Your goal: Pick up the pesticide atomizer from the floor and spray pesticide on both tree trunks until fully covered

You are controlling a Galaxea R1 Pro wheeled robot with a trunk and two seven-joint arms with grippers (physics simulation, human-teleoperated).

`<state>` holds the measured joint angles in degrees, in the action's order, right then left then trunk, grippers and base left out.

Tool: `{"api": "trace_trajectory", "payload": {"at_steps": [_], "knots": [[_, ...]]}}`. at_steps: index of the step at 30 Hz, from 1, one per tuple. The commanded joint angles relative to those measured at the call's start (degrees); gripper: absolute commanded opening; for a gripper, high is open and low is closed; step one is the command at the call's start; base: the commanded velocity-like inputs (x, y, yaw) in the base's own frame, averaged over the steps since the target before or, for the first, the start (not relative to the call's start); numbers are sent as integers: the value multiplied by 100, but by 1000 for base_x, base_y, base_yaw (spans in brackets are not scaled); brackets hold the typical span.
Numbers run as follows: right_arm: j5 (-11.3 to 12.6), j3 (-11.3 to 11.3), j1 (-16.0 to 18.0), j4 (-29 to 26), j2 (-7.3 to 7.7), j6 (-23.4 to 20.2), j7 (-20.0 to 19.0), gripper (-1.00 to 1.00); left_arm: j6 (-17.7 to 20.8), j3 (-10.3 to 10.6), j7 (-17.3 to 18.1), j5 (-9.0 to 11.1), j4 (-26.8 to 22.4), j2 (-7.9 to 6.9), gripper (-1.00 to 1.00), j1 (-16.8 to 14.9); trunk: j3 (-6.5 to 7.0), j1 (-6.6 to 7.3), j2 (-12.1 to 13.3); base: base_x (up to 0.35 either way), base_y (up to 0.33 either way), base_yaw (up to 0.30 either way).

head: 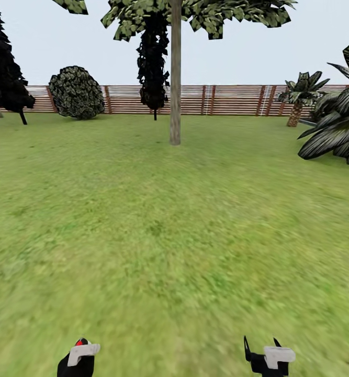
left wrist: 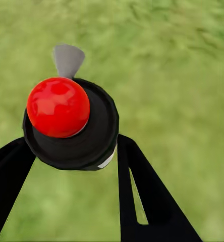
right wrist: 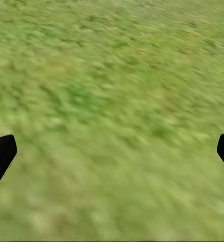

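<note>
Pesticide atomizer (left wrist: 71,126) pinched between the two black fingers (left wrist: 142,196) of the left gripper (left wrist: 71,166): black round body, glossy red ball on top, small grey nozzle piece jutting from its far side. Seen in the head view as a speck of red at the near edge of the lawn, left of centre, tucked behind the white wrist part of the same gripper (head: 80,348). Nothing but blurred grass behind it in the left wrist view.

Right gripper (right wrist: 112,151) spread wide, black fingertips (right wrist: 1,154) at opposite sides of the wrist view with bare grass between them, gripping nothing. In the head view, placed at the near edge of the lawn, right of centre (head: 260,352), well apart from the left one.

Tree trunk (head: 175,78) upright well ahead, about mid-lawn toward the far edge, beige-grey and smooth, mottled green crown (head: 205,13) spreading above. Behind it a narrow black-green conifer (head: 153,63), standing before the brown slatted fence (head: 232,99) along the far edge. Round dark bush (head: 76,92) at the far left by the fence, another dark conifer (head: 4,63) at the far left corner. Short palm (head: 299,97) near the far right corner; broad striped leaves (head: 339,125) at the right edge. Floor (head: 158,225) plain green grass throughout.
</note>
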<state>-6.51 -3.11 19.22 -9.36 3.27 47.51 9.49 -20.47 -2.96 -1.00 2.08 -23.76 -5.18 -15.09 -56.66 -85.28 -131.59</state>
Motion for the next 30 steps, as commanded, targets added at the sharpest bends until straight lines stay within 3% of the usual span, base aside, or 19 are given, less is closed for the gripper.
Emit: {"api": "trace_trajectory", "payload": {"at_steps": [1,30], "knots": [[-61,-32,3,4,-1,12,26,100,-20,6,-7,21,3,-1,-100,-3,-5,-2,-2,339,0,0],[-61,-32,3,4,5,13,26,100,-27,6,-7,25,3,-1,-100,-3,-5,-2,-2,339,0,0]]}}
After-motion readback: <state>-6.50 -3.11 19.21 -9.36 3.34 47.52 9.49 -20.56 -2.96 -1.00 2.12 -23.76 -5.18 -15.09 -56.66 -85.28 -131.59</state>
